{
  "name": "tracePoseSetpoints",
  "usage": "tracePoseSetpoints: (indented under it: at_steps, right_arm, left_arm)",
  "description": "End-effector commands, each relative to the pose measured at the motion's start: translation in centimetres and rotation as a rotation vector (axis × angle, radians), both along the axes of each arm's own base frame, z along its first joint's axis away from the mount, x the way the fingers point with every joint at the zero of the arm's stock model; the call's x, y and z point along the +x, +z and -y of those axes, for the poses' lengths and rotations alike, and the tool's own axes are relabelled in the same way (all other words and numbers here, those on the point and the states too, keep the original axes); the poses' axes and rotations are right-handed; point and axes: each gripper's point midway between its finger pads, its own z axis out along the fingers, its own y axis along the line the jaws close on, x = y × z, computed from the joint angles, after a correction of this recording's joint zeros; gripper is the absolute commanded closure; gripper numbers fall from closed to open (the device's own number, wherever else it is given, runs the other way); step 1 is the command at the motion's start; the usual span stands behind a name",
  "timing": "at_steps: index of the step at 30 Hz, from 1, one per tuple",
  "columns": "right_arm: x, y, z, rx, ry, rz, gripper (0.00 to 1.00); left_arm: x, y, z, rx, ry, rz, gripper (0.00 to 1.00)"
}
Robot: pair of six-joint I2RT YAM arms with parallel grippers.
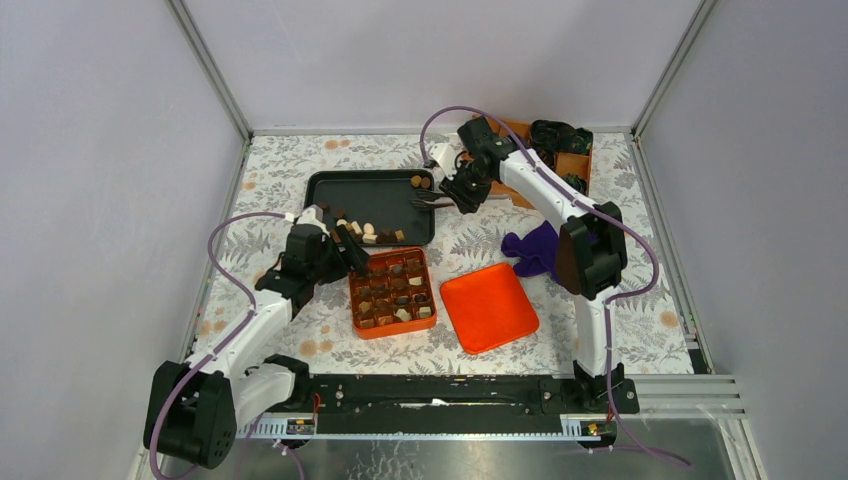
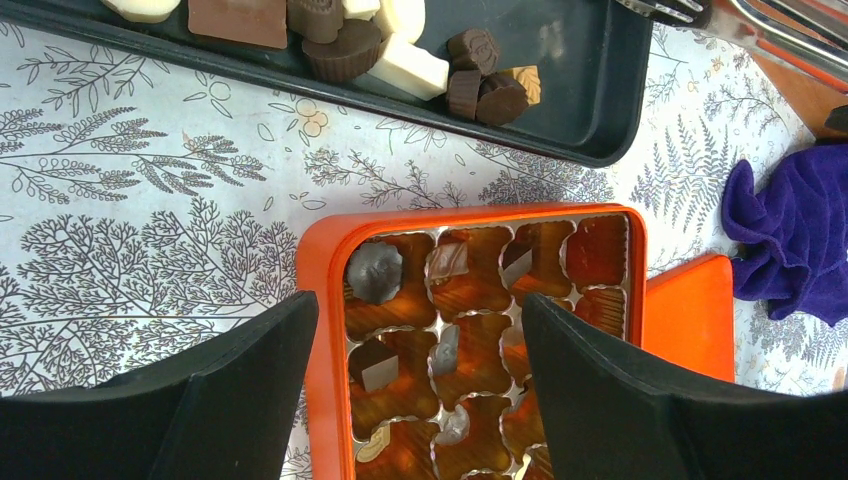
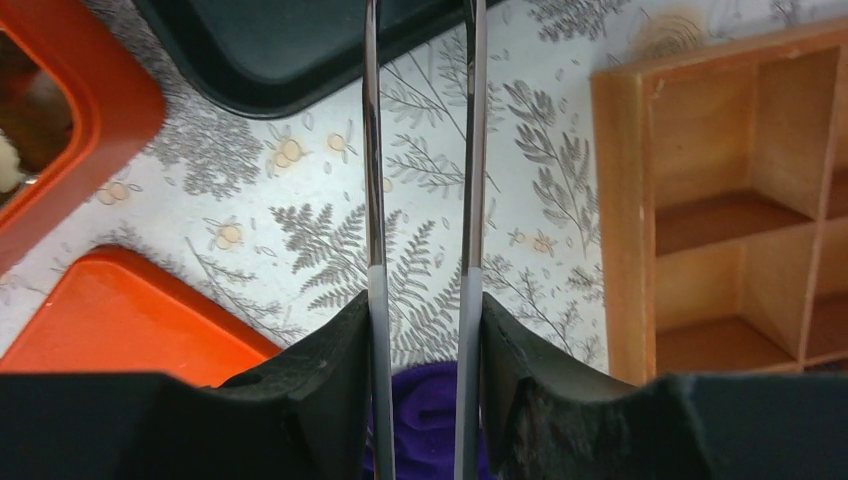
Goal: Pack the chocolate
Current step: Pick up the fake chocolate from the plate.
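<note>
The orange compartment box (image 1: 392, 292), at 6 o'clock from the black plastic tray (image 1: 345, 190), is partly filled. Brown and cream chocolate (image 2: 415, 65) is left on the tray. The left gripper (image 1: 351, 250) is spread. Steel tongs (image 3: 371, 150) are pinched by the right gripper (image 1: 452, 196).

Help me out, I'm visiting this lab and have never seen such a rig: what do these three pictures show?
These are two white robot arms bolted to a table with a fern-patterned cover. The wide picture looks down from above and behind them; the other two come from a camera on each wrist, so the black shapes at the bottom are that arm's own fingers. On the table lie a black plastic tray with small brown and cream chocolates, an orange compartment box partly filled, a flat orange lid, a purple cloth and a wooden divided box. The left gripper hangs open and empty above the orange box. The right gripper is closed on thin metal tongs.
</note>
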Motion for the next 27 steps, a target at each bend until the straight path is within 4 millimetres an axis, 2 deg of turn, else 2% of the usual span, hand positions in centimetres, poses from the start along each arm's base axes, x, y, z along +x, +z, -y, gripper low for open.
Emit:
tracePoseSetpoints:
  at_steps: [1, 6, 14, 21, 27]
  right_arm:
    - [2.0, 2.3, 1.1, -0.035, -0.048, 0.095, 0.56]
    - [2.3, 1.9, 1.4, -0.056, -0.064, 0.096, 0.51]
    - [3.0, 1.0, 1.2, -0.071, -0.067, 0.084, 0.51]
    - [2.5, 0.4, 0.6, -0.066, -0.041, 0.043, 0.53]
    - [1.3, 0.7, 0.1, -0.055, -0.009, 0.025, 0.53]
  left_arm:
    - [1.3, 2.2, 0.1, -0.008, -0.005, 0.084, 0.18]
    - [1.3, 2.2, 0.1, -0.010, -0.007, 0.085, 0.19]
    - [1.2, 2.2, 0.1, -0.014, -0.005, 0.086, 0.18]
    - [1.3, 2.2, 0.1, -0.015, -0.004, 0.088, 0.18]
    - [1.3, 2.2, 0.1, -0.016, -0.004, 0.088, 0.18]
